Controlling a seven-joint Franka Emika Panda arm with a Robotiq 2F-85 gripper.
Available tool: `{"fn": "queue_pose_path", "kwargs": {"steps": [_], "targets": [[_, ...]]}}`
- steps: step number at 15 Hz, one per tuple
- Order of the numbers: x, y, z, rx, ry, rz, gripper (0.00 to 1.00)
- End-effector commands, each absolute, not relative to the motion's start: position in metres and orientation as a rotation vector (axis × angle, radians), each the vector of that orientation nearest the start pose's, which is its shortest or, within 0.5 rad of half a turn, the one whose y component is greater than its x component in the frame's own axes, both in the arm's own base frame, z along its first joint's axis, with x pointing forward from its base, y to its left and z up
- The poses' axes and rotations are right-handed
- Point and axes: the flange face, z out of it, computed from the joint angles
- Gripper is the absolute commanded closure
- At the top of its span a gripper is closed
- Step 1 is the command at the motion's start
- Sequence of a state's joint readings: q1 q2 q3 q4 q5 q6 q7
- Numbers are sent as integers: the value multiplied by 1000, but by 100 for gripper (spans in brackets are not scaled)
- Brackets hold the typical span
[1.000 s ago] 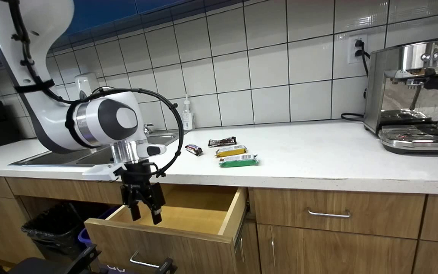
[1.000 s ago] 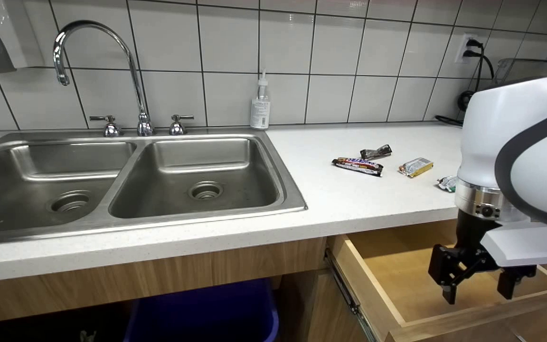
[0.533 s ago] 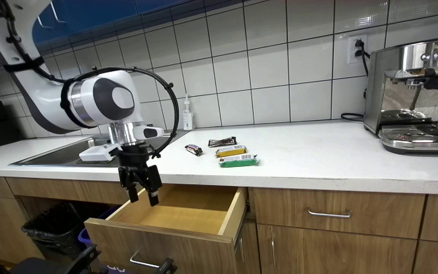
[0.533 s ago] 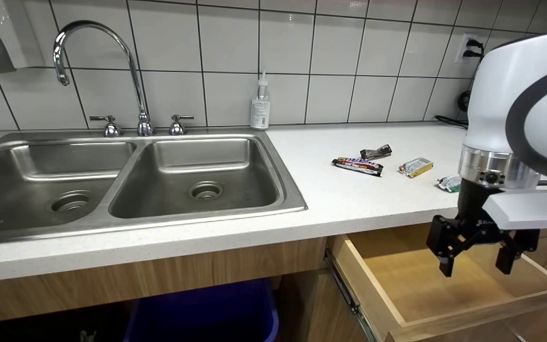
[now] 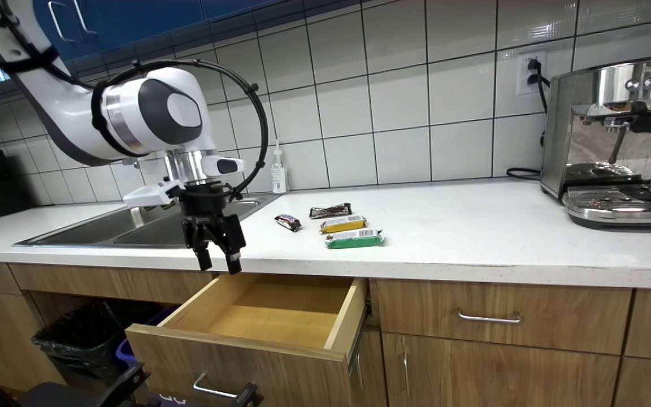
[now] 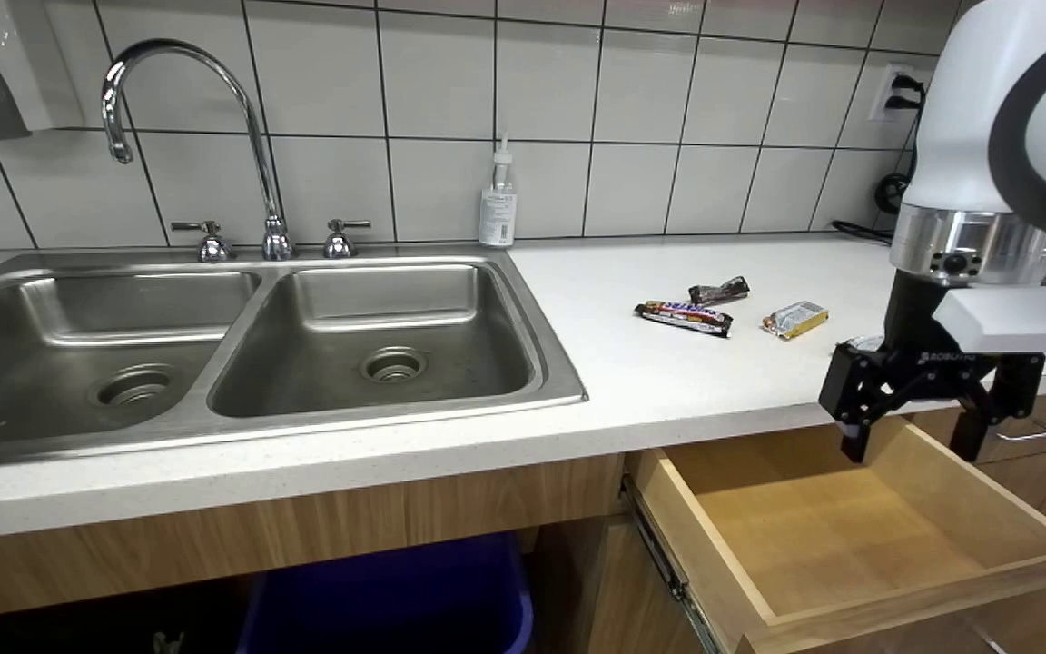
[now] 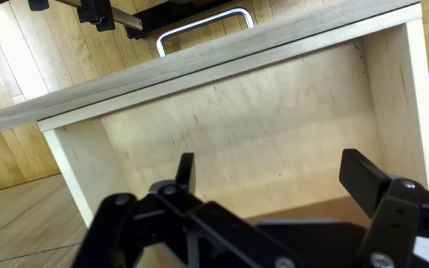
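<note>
The black two-fingered pincer (image 6: 912, 445) is rising — spread wide, holding nothing.
So it hangs clear above the pulled-out, boxy pale-wood drawer (image 5: 269, 364).

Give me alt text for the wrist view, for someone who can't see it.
An open black claw, holding nothing, hangs above a pulled-out wooden drawer. The drawer's front panel, with a curved metal handle, slants across the upper part of the picture; plank flooring shows beyond it.

Both exterior views are facing the wall (image 5: 399, 99) across the counter (image 5: 472, 226), sharing the drawer (image 6: 850, 527) — the wrist view is looking closely down into it.
</note>
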State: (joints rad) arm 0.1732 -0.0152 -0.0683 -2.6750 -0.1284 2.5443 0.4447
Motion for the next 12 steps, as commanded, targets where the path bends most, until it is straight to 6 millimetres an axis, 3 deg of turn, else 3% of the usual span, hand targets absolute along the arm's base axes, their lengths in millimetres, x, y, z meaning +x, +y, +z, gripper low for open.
{"fn": "queue_pose_path", "kwargs": {"steps": [1,12], "targets": [[418,33,255,-3225,347,144,0],[475,15,285,-3230,307,76,0]]}}
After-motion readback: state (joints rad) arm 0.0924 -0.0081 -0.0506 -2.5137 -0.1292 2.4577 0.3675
